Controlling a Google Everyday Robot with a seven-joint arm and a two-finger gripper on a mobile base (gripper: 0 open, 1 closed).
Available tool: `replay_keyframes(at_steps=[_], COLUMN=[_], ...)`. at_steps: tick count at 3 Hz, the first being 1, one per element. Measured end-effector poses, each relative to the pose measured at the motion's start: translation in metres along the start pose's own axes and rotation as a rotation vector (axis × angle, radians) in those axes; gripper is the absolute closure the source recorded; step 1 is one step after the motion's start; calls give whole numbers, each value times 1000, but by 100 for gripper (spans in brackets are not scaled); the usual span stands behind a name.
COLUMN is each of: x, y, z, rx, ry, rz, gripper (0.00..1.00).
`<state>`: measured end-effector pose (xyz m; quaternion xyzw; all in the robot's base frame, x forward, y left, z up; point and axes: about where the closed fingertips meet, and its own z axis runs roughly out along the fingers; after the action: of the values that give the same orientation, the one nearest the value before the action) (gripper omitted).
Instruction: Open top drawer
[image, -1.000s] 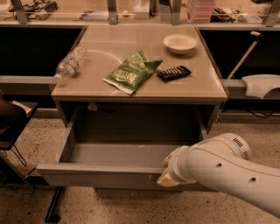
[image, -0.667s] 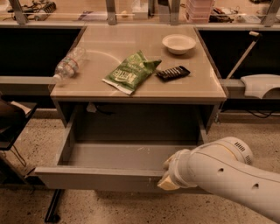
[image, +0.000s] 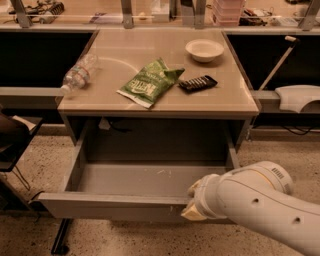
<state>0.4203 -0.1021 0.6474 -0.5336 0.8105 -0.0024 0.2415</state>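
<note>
The top drawer (image: 112, 206) is pulled far out from under the tan table. Its flat grey front faces me and the shallow grey tray behind it holds nothing I can see. My gripper (image: 192, 202) is at the right part of the drawer's front edge, at the end of the white arm (image: 255, 200) that comes in from the lower right. The arm's wrist leaves the fingertips in view.
On the table top (image: 230, 97) lie a plastic water bottle (image: 79, 73), a green chip bag (image: 150, 82), a black bar-shaped snack (image: 198, 83) and a white bowl (image: 204, 49). A white object (image: 297, 97) rests on the ledge at right. A dark chair (image: 15, 140) stands at left.
The drawer has slid a little further out toward me, and the arm has drawn back with it.
</note>
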Motion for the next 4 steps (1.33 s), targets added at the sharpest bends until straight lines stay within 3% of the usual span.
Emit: replay_keyframes(at_steps=[4], x=[1], y=[19], z=[-12], rx=[32], ry=[-20], rz=[-18], gripper=[100])
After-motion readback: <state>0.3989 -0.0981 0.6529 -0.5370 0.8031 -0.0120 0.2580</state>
